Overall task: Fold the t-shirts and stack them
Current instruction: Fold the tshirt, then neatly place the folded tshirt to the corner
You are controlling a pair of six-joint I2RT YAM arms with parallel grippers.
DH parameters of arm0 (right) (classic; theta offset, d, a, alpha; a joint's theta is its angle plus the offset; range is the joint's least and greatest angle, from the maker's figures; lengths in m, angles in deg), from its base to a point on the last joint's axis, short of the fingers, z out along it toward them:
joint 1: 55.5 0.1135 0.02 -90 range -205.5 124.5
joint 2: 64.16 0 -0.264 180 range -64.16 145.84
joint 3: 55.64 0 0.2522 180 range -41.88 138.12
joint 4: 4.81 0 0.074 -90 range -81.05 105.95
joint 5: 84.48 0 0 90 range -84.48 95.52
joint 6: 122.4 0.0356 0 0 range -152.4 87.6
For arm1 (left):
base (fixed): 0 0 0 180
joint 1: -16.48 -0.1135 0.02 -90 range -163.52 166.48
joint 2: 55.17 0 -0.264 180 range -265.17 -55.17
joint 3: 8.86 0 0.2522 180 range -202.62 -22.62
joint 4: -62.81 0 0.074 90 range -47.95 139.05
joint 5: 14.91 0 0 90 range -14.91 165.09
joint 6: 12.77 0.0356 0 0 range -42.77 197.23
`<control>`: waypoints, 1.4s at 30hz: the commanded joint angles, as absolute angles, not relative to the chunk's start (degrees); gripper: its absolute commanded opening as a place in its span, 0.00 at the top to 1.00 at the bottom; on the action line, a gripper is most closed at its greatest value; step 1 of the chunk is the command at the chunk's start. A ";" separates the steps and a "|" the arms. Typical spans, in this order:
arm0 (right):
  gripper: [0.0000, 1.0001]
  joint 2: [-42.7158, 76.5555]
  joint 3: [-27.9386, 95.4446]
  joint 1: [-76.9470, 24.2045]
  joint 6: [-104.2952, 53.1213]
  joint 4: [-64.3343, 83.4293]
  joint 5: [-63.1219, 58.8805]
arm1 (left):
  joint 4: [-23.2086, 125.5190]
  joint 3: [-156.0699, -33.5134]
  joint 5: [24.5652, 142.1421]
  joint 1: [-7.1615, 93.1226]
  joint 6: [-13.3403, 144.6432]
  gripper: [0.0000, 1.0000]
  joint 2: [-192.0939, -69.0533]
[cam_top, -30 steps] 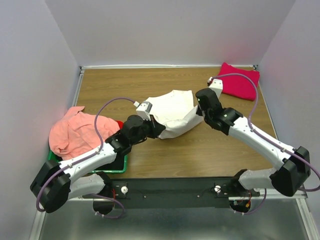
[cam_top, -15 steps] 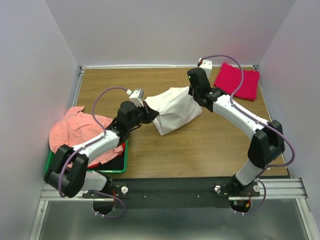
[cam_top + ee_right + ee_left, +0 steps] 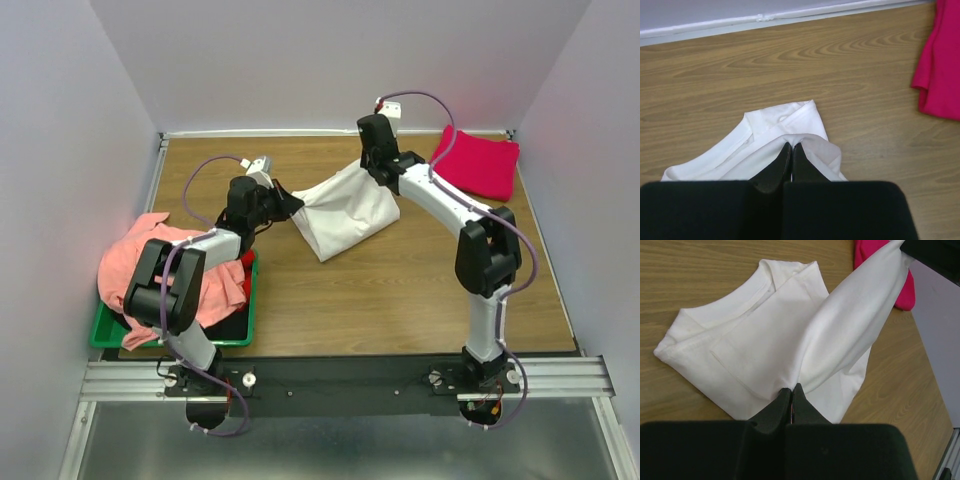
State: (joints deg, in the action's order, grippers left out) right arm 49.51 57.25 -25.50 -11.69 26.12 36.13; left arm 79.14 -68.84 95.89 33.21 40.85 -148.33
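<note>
A white t-shirt [image 3: 340, 208] hangs stretched between both grippers above the table's middle, its lower part resting on the wood. My left gripper [image 3: 291, 203] is shut on its left edge [image 3: 790, 385]. My right gripper [image 3: 372, 170] is shut on its far right edge [image 3: 805, 140]. The white cloth [image 3: 770, 345] lies partly folded, collar toward the back. A magenta-red t-shirt [image 3: 478, 162] lies folded at the back right corner [image 3: 940, 70]. A salmon-pink t-shirt [image 3: 160, 265] is heaped over the bin at the left, with a red one [image 3: 240, 275] showing under it.
A green plastic bin [image 3: 215, 335] stands at the table's front left edge. Walls close in the table on the left, back and right. The metal rail with both arm bases [image 3: 340, 380] runs along the near edge.
Both grippers have carried the white t-shirt's edge toward the back of the table, the left one going left and back, the right one back and left. The shirt has been drawn back over itself.
</note>
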 commanded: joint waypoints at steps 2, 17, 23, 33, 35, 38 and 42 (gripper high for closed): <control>1.00 56.23 62.97 -26.85 -14.29 24.68 35.84 | 82.62 -71.05 99.79 30.11 40.85 1.00 -153.68; 0.48 65.13 72.29 -27.90 -16.14 24.68 31.02 | 78.95 -80.80 98.49 25.89 42.51 0.57 -164.06; 0.00 59.43 68.17 -31.05 -16.41 24.60 19.97 | 75.86 -79.14 92.24 26.06 45.15 0.20 -159.25; 0.00 54.76 59.20 -38.88 -20.45 24.16 -4.57 | 73.31 -72.11 90.12 29.14 48.58 0.18 -155.98; 0.00 54.32 57.18 -40.63 -21.23 23.81 -9.22 | 73.48 -71.93 90.39 30.01 48.84 0.18 -156.59; 0.00 53.88 55.16 -42.66 -23.34 23.63 -16.17 | 73.40 -72.19 90.56 30.81 48.84 0.18 -158.08; 0.00 53.96 51.82 -44.33 -25.37 23.19 -21.54 | 73.49 -72.90 91.53 31.51 48.58 0.18 -160.28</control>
